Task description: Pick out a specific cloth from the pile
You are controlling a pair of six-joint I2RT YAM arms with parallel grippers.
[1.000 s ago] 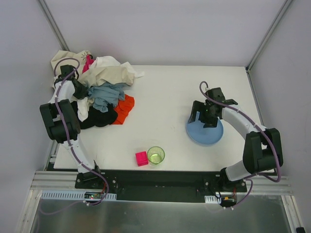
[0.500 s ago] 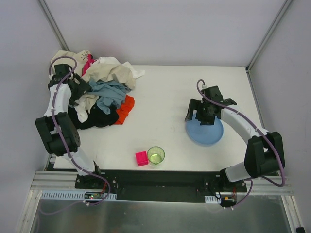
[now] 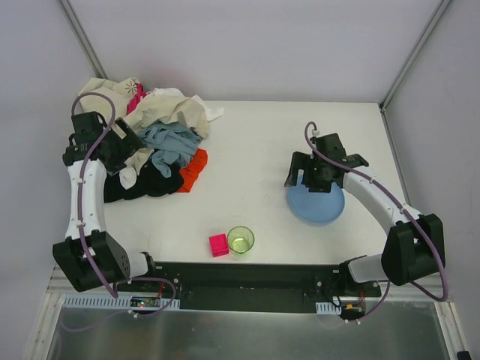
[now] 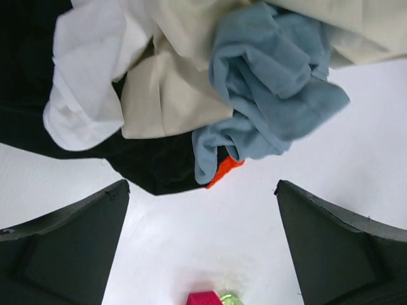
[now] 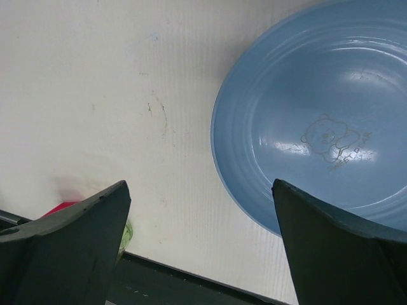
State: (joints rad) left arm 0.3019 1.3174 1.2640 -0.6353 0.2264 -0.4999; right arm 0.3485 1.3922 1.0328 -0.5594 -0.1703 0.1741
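Observation:
The pile [image 3: 161, 139] lies at the table's far left: beige sheet [image 3: 180, 112], grey-blue cloth [image 3: 169, 144], black and white pieces, and a magenta-pink bit [image 3: 135, 99]. The orange-red cloth [image 3: 193, 168] pokes out at the pile's right edge, mostly under the grey-blue and black fabric; in the left wrist view only a small corner of the cloth [image 4: 224, 171] shows below the grey-blue cloth [image 4: 267, 95]. My left gripper [image 3: 127, 146] hovers open over the pile's left side, with nothing in the gripper [image 4: 200, 187]. My right gripper [image 3: 319, 176] is open above the blue plate.
A blue plate [image 3: 319, 204] sits on the right half of the table, seen close in the right wrist view [image 5: 318, 127]. A pink block [image 3: 218, 244] and a green cup [image 3: 241, 239] stand near the front edge. Walls and frame posts enclose the table.
My left gripper opened, let go of the pile fabric and drew back, its arm swinging out left. The beige sheet settled slightly. The right gripper shifted a little left.

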